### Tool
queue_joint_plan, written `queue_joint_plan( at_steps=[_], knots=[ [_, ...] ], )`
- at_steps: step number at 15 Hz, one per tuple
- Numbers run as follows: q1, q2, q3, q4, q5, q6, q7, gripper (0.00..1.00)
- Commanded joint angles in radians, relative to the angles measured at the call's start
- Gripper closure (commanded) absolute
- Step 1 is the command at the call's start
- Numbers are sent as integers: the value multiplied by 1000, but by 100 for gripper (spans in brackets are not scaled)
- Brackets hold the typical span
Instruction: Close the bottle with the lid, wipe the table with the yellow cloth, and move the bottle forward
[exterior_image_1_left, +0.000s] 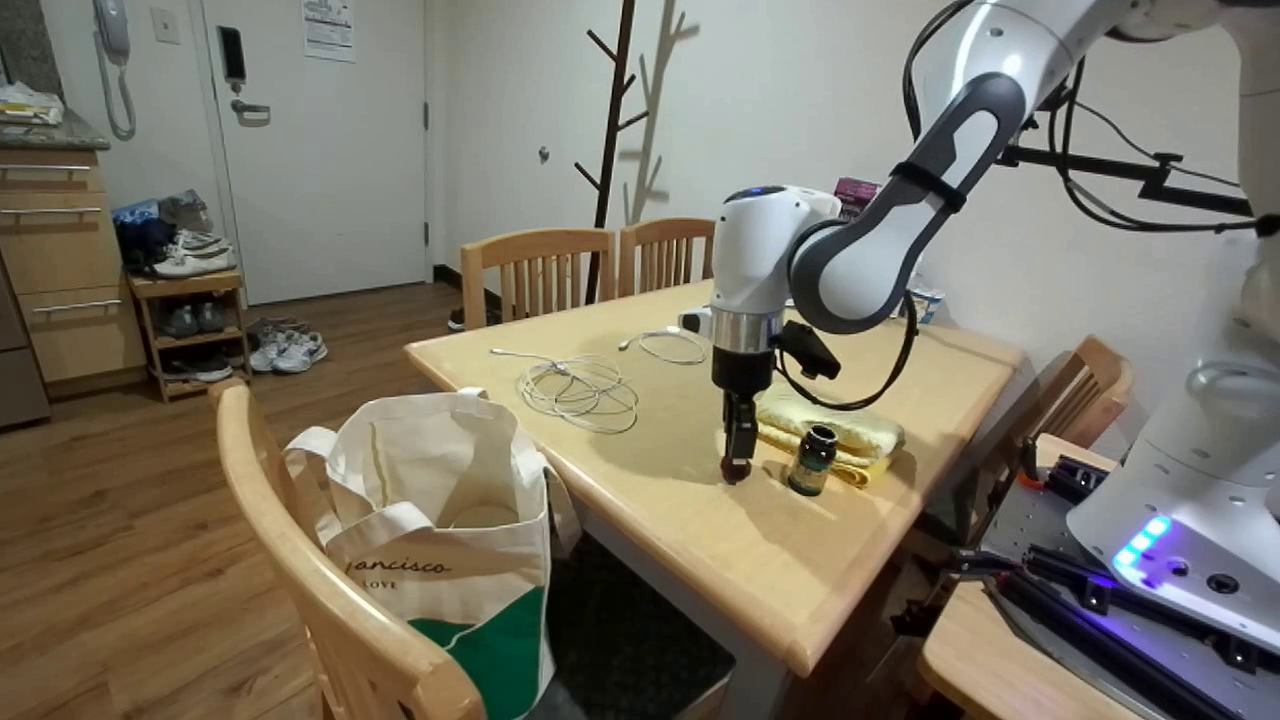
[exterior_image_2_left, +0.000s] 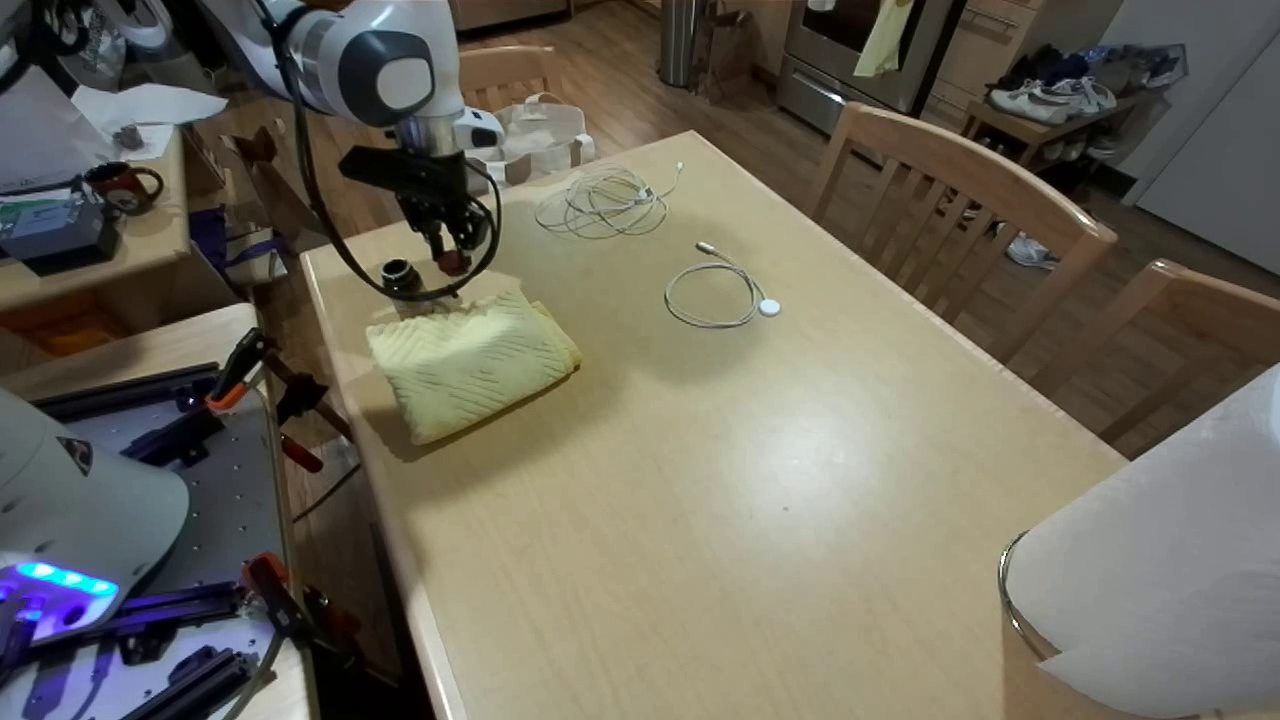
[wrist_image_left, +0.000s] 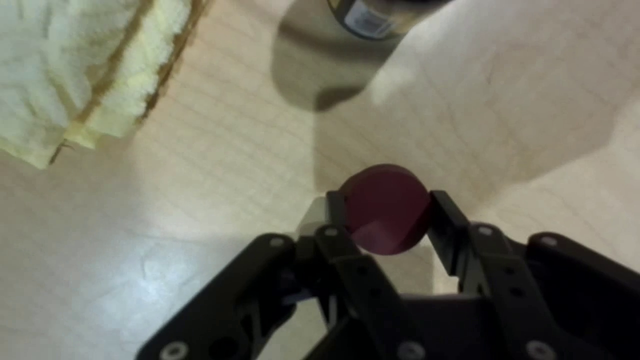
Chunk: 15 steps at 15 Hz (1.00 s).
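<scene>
A cream fabric tote bag (exterior_image_1_left: 440, 545) lettered “ancisco” and “LOVE” fronts the smooth, wood-grained table (exterior_image_1_left: 770, 575), over which the gripper (wrist_image_left: 386, 212), jaws parted only by the round, dark red lid (wrist_image_left: 387, 209) they grip, stands near the uncapped, dark cylindrical bottle (exterior_image_1_left: 813, 460), its label (wrist_image_left: 369, 19) not legible, with the folded, ribbed yellow cloth (exterior_image_2_left: 475, 365) beyond.

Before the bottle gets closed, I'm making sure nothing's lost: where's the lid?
In the wrist view, the dark red lid is just right of centre, held in the claw, below the bottle and to the right of the yellow cloth.
</scene>
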Motion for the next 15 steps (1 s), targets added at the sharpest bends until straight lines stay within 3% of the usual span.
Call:
queue_joint_plan(
  at_steps=[1, 7, 11, 15],
  knots=[
    [-48, -120, 16, -93, 36, -57, 26, 81],
    [-86, -327, 2, -204, 66, -169, 92, 81],
    [-90, -394, -3, -173, 52, -228, 78, 81],
    [-80, -415, 10, -154, 107, -298, 111, 81]
  ],
)
